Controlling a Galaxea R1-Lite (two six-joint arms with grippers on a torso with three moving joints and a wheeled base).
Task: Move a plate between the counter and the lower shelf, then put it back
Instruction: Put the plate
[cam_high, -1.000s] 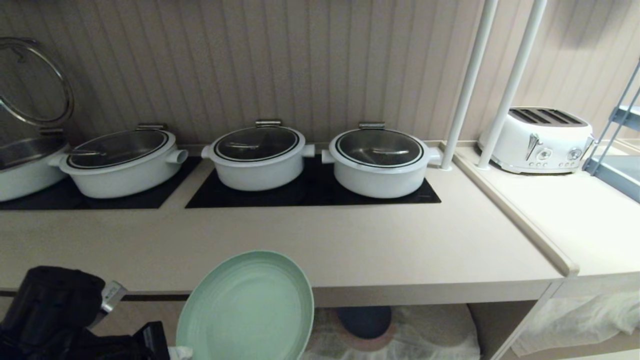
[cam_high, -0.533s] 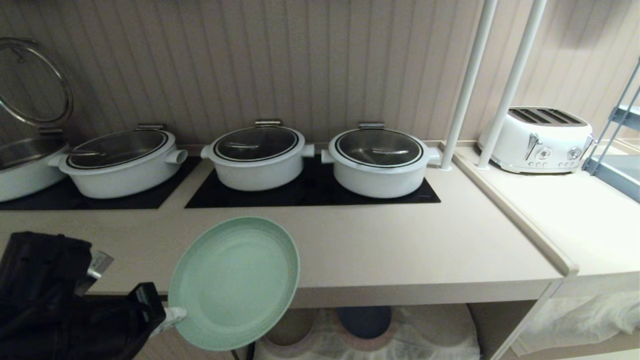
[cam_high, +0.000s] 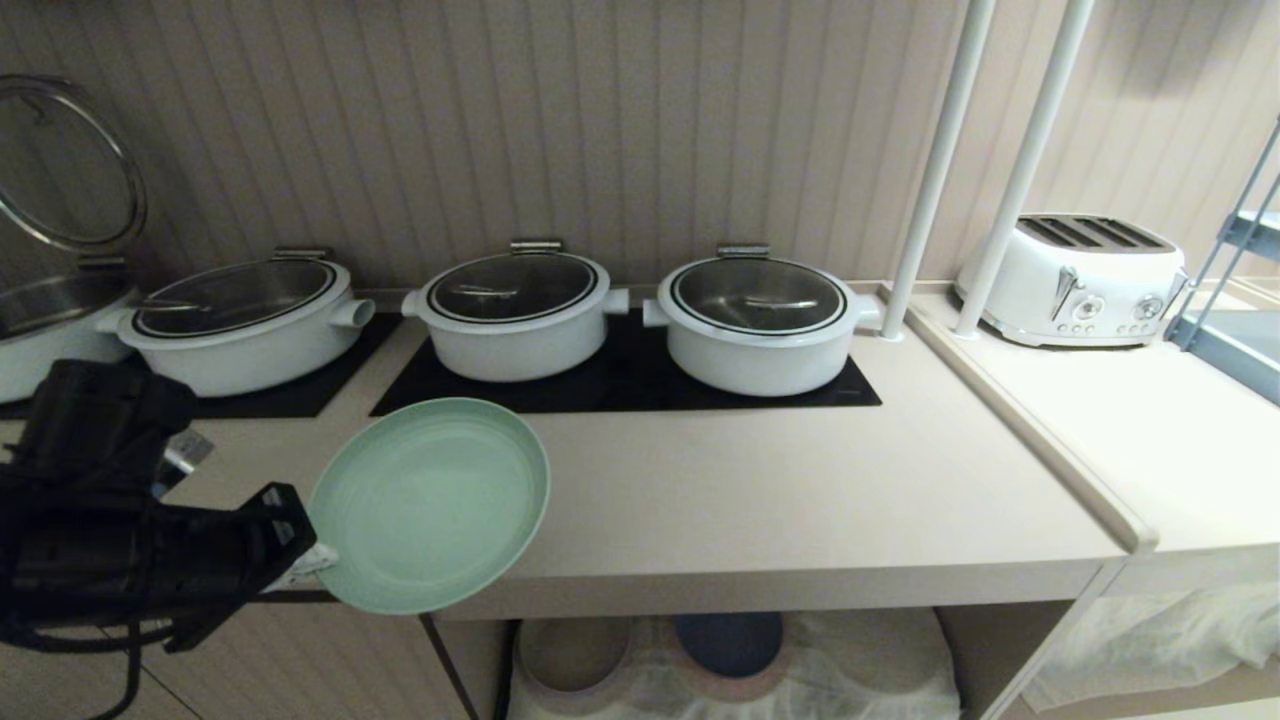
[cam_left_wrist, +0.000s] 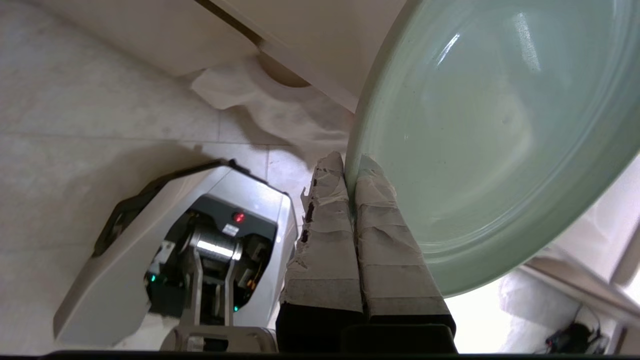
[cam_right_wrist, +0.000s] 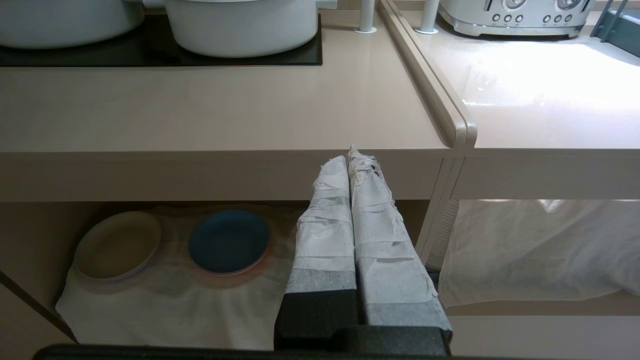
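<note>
Lifted from lower centre to mid-left above the counter (cam_high: 760, 500), plate (cam_high: 430, 500) clamped at its rim by left gripper (cam_high: 300, 560), not yet set down; right gripper (cam_right_wrist: 350, 165) closed, empty.

Mint-green plate (cam_high: 430, 503), beige counter (cam_high: 760, 500), white pots (cam_high: 757, 325), blue plate (cam_right_wrist: 228, 241).

Head cam: high, looking down over counter (cam_high: 750, 500). Left wrist cam: tight behind left gripper (cam_left_wrist: 350, 172), facing down at floor. Right wrist cam: level behind right gripper (cam_right_wrist: 349, 159), facing counter edge and lower shelf (cam_right_wrist: 165, 295); both appear in head view.
</note>
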